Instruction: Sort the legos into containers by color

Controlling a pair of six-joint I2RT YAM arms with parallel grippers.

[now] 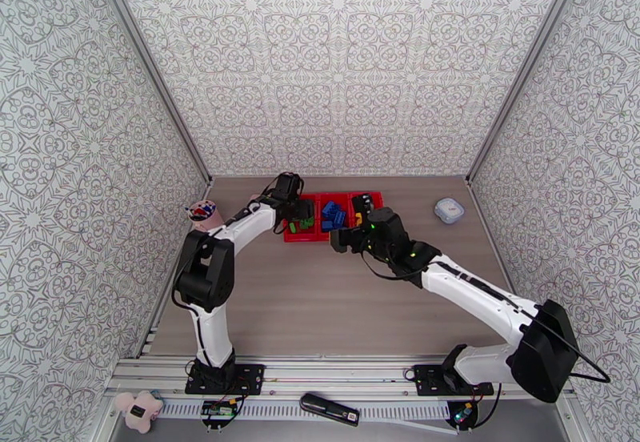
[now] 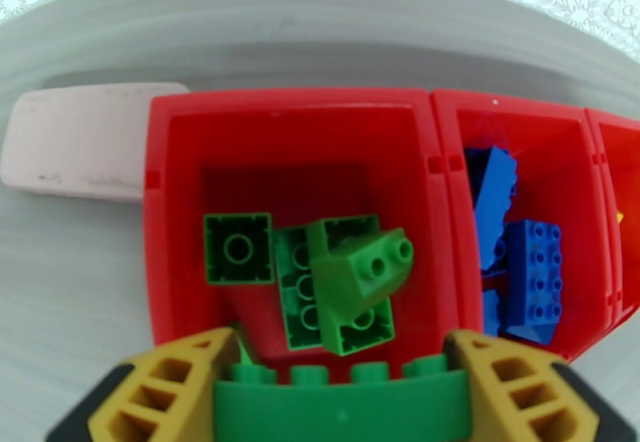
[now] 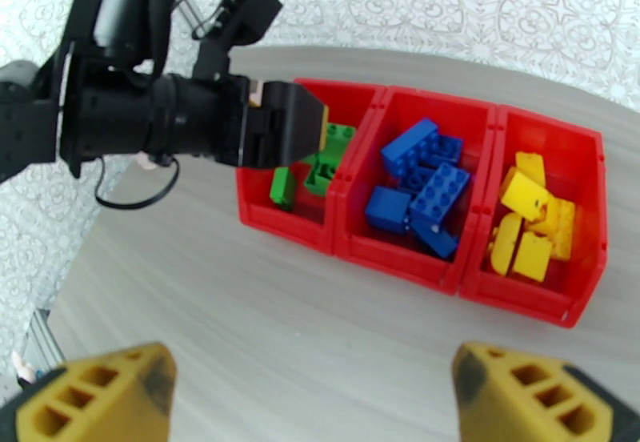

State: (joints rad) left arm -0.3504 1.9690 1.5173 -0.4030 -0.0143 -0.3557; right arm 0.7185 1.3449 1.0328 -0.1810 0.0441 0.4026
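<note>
Green lego (image 2: 340,407) half off-frame below

white arm links (image 1: 472,291), black joints (image 1: 206,271), black cables (image 3: 132,205), yellow latticed fingers (image 3: 92,395)

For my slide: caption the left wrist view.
Left tool holds a green brick above the red bin of green bricks.

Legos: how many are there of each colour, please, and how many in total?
Green legos: 5, of which 1 is held in the left jaws and 4 are in the bin
Blue legos: 5
Yellow legos: 5
Total: 15
The bricks lie piled, so a hidden one could be missed.
</note>
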